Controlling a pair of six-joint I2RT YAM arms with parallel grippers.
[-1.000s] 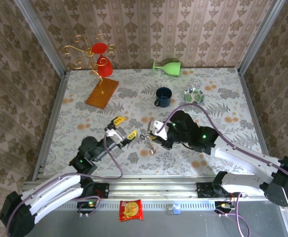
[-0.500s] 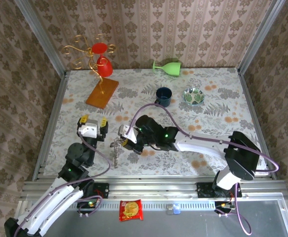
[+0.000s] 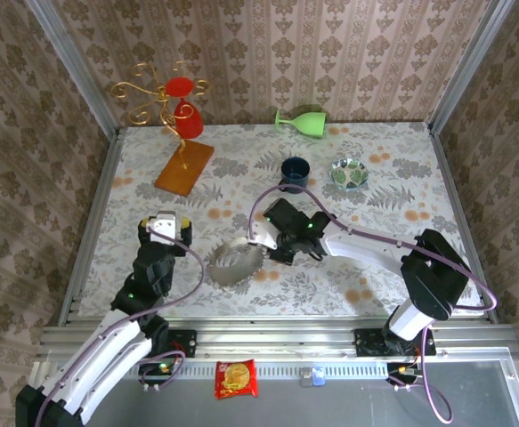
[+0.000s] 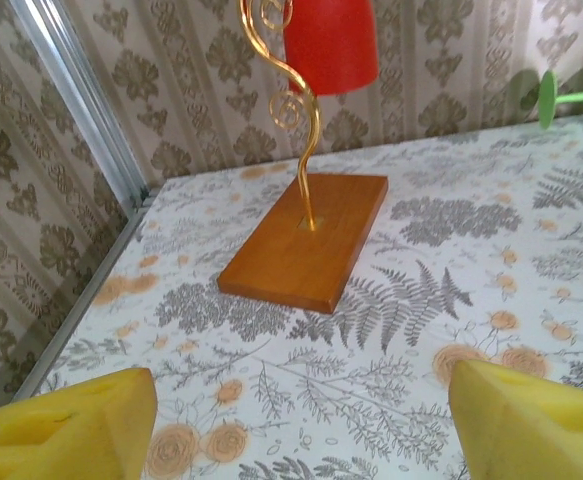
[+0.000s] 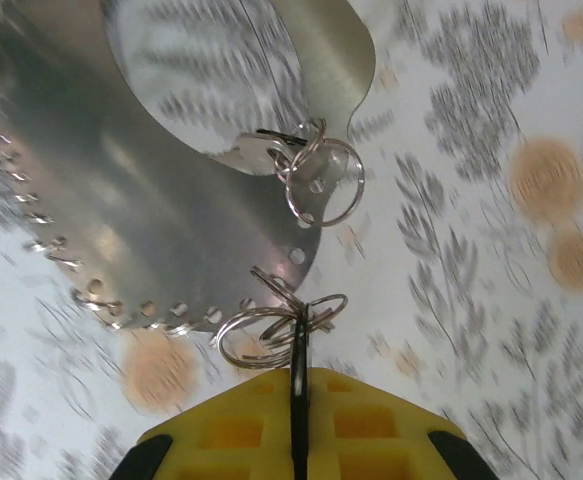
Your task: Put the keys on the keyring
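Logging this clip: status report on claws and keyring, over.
Left claw open, empty, facing the wooden stand base. Right claw shut on keyring, pinching a small wire loop at its edge.

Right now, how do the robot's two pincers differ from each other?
The left pincer stands wide open and empty; the right pincer is shut, pinching a small ring hung on the silver crescent keyring. The left pincer faces the wooden base of the gold stand; the right pincer points down at the table. Both have yellow fingers.
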